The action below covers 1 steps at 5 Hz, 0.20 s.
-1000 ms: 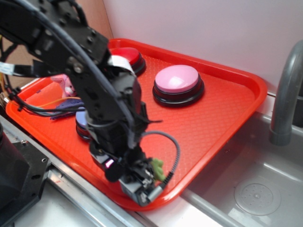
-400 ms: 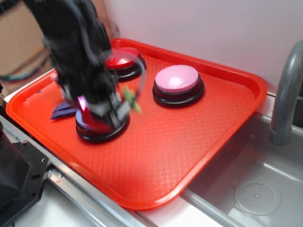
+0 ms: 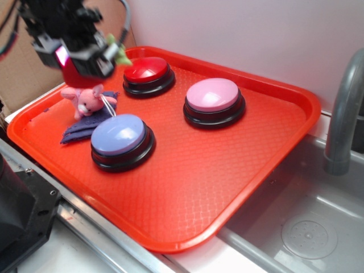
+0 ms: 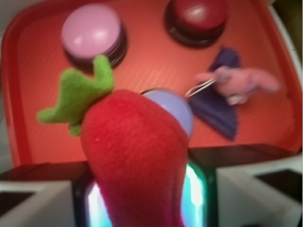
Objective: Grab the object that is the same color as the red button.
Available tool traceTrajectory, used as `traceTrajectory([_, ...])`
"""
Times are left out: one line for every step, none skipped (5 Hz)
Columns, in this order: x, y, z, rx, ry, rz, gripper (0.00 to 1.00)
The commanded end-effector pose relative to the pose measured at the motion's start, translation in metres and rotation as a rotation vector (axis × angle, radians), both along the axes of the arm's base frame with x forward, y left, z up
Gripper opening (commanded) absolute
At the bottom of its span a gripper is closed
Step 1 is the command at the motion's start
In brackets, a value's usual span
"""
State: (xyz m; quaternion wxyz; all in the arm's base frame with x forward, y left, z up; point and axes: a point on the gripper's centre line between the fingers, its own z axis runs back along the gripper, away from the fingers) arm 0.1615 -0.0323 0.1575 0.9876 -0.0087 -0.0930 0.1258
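One arm hangs high over the tray's [image 3: 273,165] back-left corner; we see its gripper [image 3: 85,60] clenched on the red plush strawberry [image 4: 135,156], lifted above the pink bunny [image 3: 86,100], left of the red button [image 3: 148,71].

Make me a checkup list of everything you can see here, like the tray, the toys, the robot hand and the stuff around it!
Surface: orange-red tray, textured, lying beside a sink.
Job's things: plush strawberry with green leaves, gripped and lifted above the tray's back left corner; red button at the back of the tray.
Clutter: pink button, lavender-blue button, pink bunny lying on a dark purple cloth.
Grippers: gripper closed on the strawberry, lit inside.
Cables: grey cable looping above the gripper.
Surroundings: grey sink, grey faucet, white wall.
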Motion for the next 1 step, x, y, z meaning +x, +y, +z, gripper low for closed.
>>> traceTrajectory([0.0064,0.0109,0.0187,0.056,-0.022,0.06,0.0])
